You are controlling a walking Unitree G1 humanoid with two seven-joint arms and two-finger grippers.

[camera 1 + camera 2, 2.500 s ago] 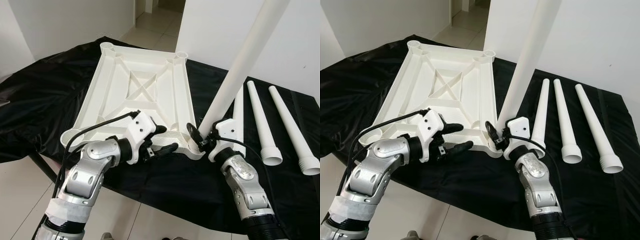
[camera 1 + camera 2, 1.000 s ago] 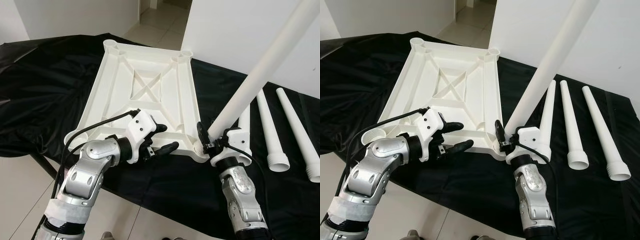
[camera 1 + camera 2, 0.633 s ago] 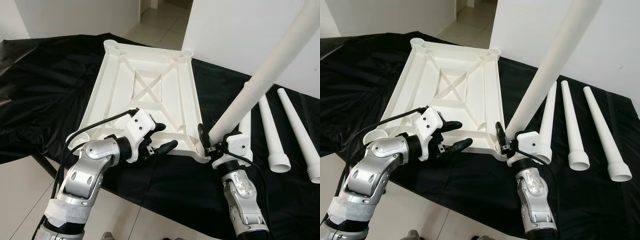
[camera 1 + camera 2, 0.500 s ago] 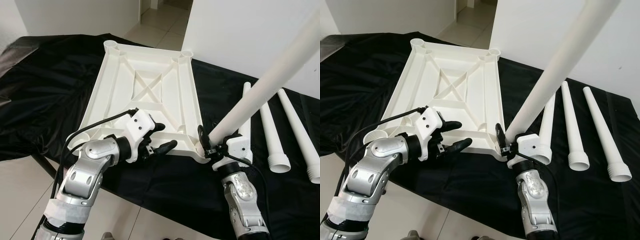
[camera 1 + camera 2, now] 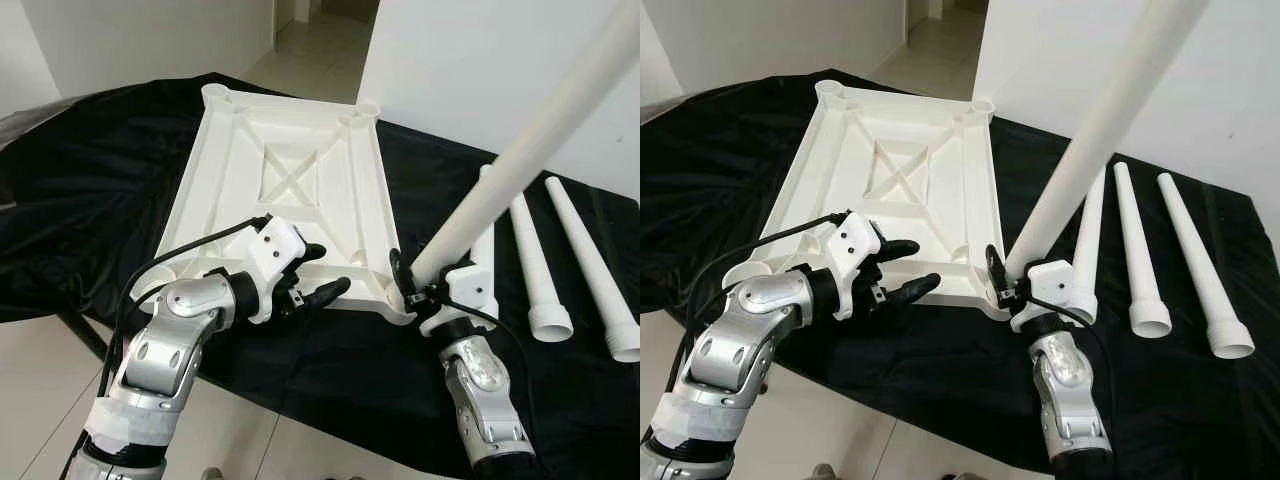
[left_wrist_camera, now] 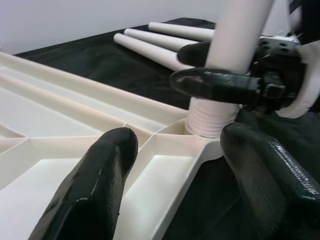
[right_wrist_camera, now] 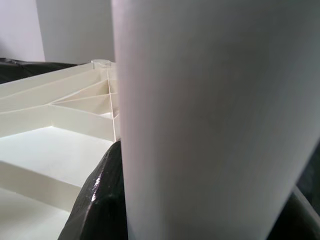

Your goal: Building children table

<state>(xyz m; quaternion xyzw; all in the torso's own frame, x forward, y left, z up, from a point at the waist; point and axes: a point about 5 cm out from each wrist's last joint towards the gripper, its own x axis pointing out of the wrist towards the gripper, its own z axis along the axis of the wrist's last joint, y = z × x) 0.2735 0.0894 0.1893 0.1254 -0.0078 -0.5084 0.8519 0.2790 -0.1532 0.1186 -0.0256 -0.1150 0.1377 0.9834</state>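
Leg seating in corner socket
Right end effector (image 5: pixel 408 285) grasps tilted leg (image 5: pixel 520 155); it may cross-thread. Left end effector (image 5: pixel 318 272) released beside tabletop (image 5: pixel 290 190).

Head cameras look forward and down over the desk (image 5: pixel 90 190); wrist cameras sit close, only the left one showing the tabletop's (image 6: pixel 60 125) near-right corner.

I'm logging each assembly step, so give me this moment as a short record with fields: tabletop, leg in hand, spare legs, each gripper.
tabletop: white tabletop upside down on black cloth
leg in hand: white leg tilted, threaded end at the near right corner socket
spare legs: three legs lying on the cloth to the right
right gripper: right gripper shut on the leg near its base
left gripper: left gripper open at the tabletop's near edge
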